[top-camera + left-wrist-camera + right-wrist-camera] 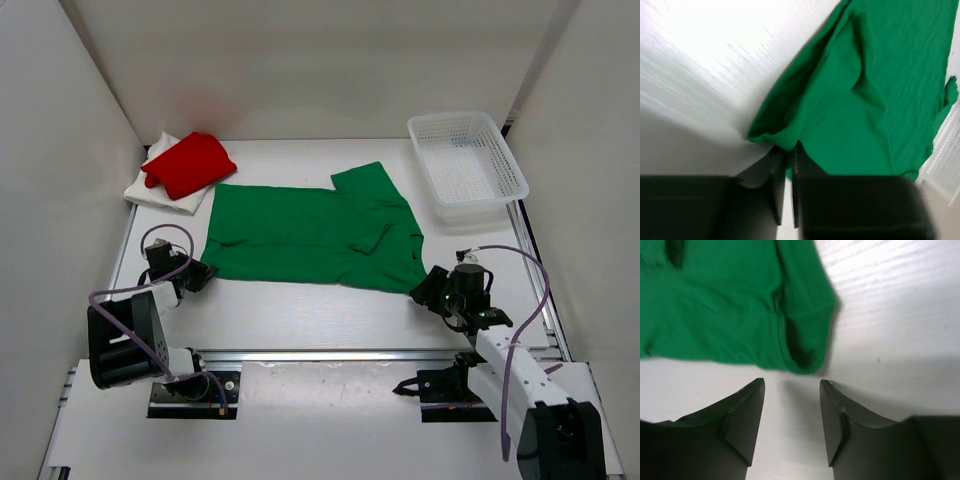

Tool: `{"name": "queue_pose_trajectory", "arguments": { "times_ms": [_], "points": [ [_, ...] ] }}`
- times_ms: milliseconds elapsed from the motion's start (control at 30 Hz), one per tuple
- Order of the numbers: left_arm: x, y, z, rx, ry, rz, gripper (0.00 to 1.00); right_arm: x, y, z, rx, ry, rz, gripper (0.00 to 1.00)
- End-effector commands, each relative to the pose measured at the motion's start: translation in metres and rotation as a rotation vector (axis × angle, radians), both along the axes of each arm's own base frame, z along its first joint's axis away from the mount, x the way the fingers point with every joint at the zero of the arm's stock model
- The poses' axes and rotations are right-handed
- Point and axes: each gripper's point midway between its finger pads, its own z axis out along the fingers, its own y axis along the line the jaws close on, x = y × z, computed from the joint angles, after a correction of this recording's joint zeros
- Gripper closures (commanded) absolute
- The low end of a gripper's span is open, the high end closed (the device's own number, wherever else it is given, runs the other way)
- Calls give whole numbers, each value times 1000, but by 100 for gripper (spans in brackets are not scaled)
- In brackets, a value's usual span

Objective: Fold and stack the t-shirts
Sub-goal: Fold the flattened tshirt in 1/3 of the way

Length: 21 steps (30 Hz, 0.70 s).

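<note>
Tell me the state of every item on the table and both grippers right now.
green t-shirt: partly folded.
white t-shirt: folded, bottom of the stack.
red t-shirt: folded, on the white t-shirt.
basket: upright, empty.
left gripper: shut on the green t-shirt's corner.
right gripper: open, holding nothing.

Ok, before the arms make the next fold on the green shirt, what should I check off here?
1. Left tool shut on the near-left corner of the green cloth t-shirt: ok.
2. Right tool gripping the near-right corner: not ok, open and empty, just short of the cloth.
3. Green shirt lying flat: not ok, creased toward its right side.
4. Layers in the left pinch: cannot tell.
5. Red cloth t-shirt resting on the white cloth t-shirt, far left: ok.
</note>
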Motion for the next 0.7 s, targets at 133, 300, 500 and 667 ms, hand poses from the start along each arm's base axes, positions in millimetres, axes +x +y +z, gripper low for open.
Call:
{"name": "queue_pose_trajectory", "arguments": {
  "times_ms": [133,300,500,667],
  "points": [
    [24,9,14,67,-29,20,100,37,-28,-4,3,-53,-123,77],
    [15,13,17,98,-13,17,100,45,-27,5,4,-64,-120,100],
    [-38,16,-2,96,104,12,100,10,-33,4,65,-8,-185,100],
    [-77,12,-10,87,168,-15,100,-7,-25,14,132,4,-251,100]
  ]
}}
